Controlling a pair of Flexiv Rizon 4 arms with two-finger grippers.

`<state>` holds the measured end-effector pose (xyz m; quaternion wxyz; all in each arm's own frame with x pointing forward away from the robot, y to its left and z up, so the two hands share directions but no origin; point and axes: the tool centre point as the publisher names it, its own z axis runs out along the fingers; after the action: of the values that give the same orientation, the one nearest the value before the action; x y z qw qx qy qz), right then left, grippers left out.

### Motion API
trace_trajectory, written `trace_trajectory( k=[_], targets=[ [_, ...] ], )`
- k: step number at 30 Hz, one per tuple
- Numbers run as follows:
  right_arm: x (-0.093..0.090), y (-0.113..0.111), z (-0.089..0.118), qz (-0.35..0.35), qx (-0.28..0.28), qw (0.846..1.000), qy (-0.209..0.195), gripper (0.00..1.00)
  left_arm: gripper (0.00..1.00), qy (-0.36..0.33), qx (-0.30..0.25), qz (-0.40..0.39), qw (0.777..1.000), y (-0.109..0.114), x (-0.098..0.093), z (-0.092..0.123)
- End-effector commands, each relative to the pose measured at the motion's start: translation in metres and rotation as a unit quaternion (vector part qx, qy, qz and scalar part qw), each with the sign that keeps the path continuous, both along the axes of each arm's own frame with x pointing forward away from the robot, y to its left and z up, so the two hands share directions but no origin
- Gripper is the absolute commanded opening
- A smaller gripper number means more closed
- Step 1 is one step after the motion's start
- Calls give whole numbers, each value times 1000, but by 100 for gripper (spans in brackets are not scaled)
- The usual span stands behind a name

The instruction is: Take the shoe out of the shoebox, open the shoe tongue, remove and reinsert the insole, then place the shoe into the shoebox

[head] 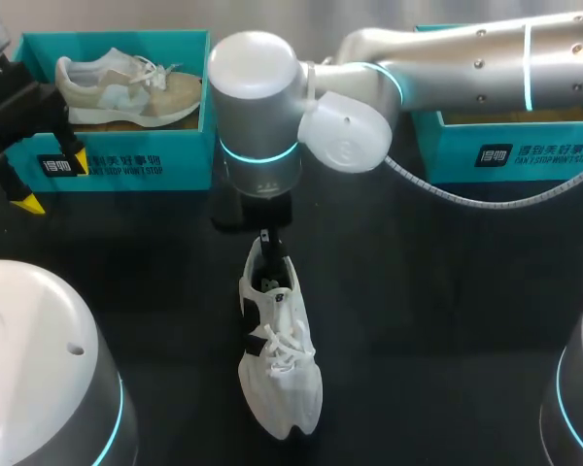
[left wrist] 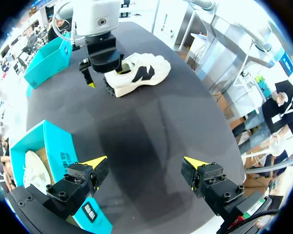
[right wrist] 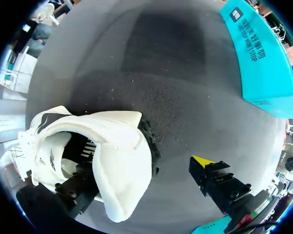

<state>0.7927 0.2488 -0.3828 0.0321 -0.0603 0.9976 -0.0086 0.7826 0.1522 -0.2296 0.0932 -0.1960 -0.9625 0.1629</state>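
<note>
— The shoe (head: pixel 280 374) on the table (head: pixel 447 320)?
— White, black stripes on its side; the table's black.
— And the boxes (head: pixel 189 160)?
— Teal, black lettering. The second shoe (head: pixel 126 89) is beige and cream, with white laces.

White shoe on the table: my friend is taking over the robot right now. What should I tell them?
Left gripper: open and empty, beside the teal cardboard shoebox that holds a beige sneaker.
Right gripper: open, with one finger inside the heel opening of the white mesh sneaker with black side stripes and the other outside, not touching it.
The sneaker stands on the black table, out of any box. A second teal shoebox is on the robot's right.
Done: shoe taken out.
Left: open the tongue, take the insole out and put it back, box the shoe. The insole cannot be made out.
</note>
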Motion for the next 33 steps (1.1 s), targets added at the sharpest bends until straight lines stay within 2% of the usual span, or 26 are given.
trace_trajectory(
  k=[1, 2, 7, 12, 17, 18, 19, 20, 21, 26, 33],
  targets=[
    [0, 4, -3, 0, -1, 1000, 1, 84, 100, -1, 1, 0, 1000, 1, -1, 0],
    [0, 5, -2, 1, 1, 1000, 2, 79, 100, -1, 1, 0, 1000, 1, -1, 0],
    [-2, 11, -3, 4, 2, 1000, 3, 68, 100, -1, 1, 0, 1000, 1, -1, 0],
    [-4, 13, -7, 6, 0, 1000, 7, 64, 100, -1, 1, 0, 1000, 1, -1, 0],
    [-6, 11, -10, 0, -2, 1000, 11, 47, 100, -1, 1, 0, 1000, 1, -1, 0],
    [-6, 11, -11, -1, -2, 1000, 12, 40, 100, -1, 1, 0, 1000, 1, -1, 0],
    [-6, 11, -11, -1, -3, 1000, 13, 27, 100, -1, 1, 0, 1000, 1, -1, 0],
    [-6, 11, -11, -2, -4, 1000, 13, 4, 100, -1, 1, 0, 1000, 1, -1, 0],
    [-6, 11, -11, -2, -4, 1000, 13, 0, 100, -1, 1, 0, 1000, 1, -1, 0],
    [-8, 5, -3, -14, -9, 1000, 3, 0, 100, -1, 1, 0, 1000, 1, -1, 0],
    [-9, -8, 35, -30, -25, 999, -23, 0, 100, -1, 1, 0, 1000, 1, -1, 0]
  ],
)
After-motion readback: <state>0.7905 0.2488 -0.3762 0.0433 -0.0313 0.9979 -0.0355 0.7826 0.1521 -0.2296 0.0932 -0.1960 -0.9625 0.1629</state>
